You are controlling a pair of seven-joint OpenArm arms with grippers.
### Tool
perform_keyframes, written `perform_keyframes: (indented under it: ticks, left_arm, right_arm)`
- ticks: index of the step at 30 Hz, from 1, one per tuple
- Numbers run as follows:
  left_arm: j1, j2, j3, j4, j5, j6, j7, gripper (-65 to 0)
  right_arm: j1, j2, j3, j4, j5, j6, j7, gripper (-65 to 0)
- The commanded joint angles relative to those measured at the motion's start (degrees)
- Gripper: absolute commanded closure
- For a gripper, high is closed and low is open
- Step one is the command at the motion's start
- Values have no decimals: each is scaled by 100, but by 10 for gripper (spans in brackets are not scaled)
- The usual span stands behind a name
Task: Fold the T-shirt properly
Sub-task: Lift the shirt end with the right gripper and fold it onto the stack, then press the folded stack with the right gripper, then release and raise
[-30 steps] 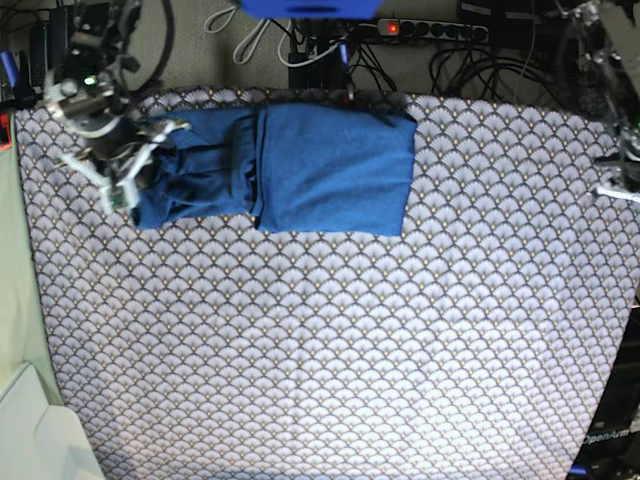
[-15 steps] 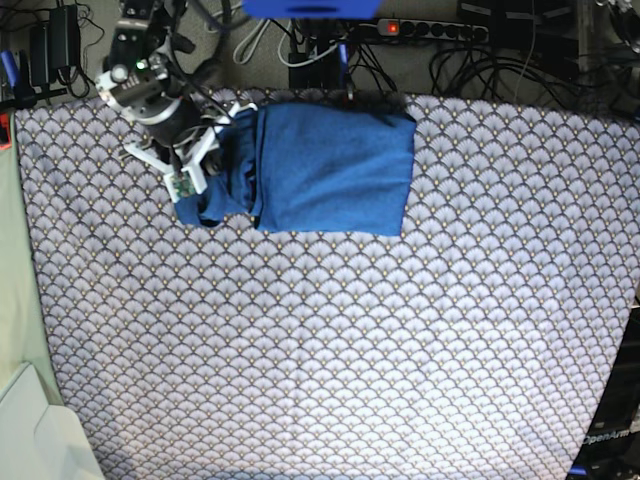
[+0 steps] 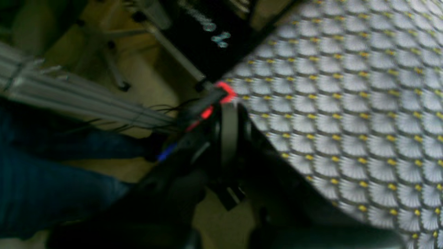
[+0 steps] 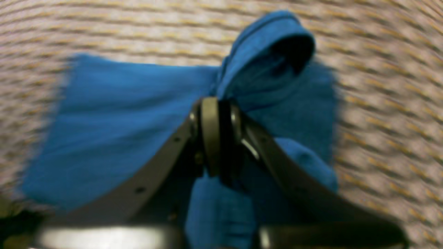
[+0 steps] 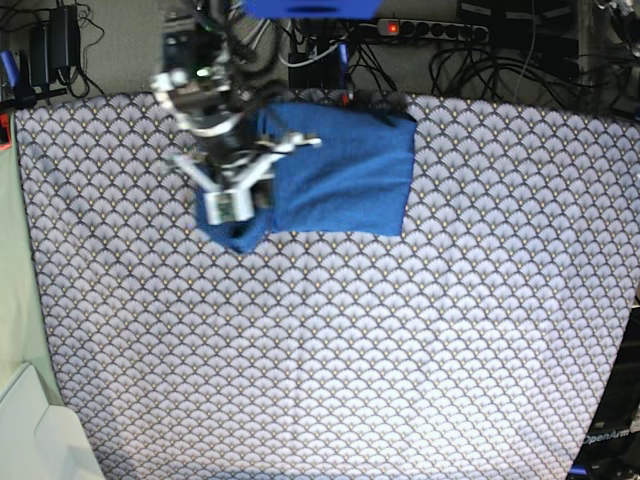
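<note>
Right arm swung rightward since earlier frames, dragging left flap over folded body.

Bench (image 5: pixel 400 350): wide bare cover in front and to right; ample room.

T-shirt (image 5: pixel 345 170): at far edge, main panel folded flat; lifted flap not yet laid, final fold judged outstanding.

Right claw (image 4: pixel 218 138): clamped on bunched fabric.

Left claw (image 3: pixel 221 138): off bench corner, blurred; shut.

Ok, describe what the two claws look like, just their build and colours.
The right claw has grey-olive curved fingers with dark pads and small screw holes; from the base view its arm is silver-white metal. The left claw is blurred: a grey finger, black body.
</note>
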Motion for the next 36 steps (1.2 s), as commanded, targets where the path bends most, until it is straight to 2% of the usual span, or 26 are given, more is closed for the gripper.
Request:
perform_keyframes:
  ticks: [1, 3, 5, 16, 31, 36]
  left_arm:
    - [-26, -115, -45, 88, 32, 48, -110, -1]
    - [-26, -115, -45, 88, 24, 48, -110, -1]
    - [-26, -106, -45, 79, 24, 48, -110, -1]
    - [9, -97, -62, 62, 32, 48, -110, -1]
    - [9, -80, -62, 53, 24, 48, -101, -1]
    - [9, -80, -62, 53, 50, 48, -101, -1]
  right_arm:
    - [16, -36, -145, 56, 30, -217, 127, 0]
    - [25, -36, -488, -94, 30, -489, 127, 0]
    - [25, -36, -796, -322, 30, -621, 171, 0]
    - [878, -36, -1578, -1835, 66, -639, 188, 0]
    - [1273, -36, -2475, -1984, 66, -639, 179, 0]
    - [1379, -36, -2510, -2353, 66, -639, 188, 0]
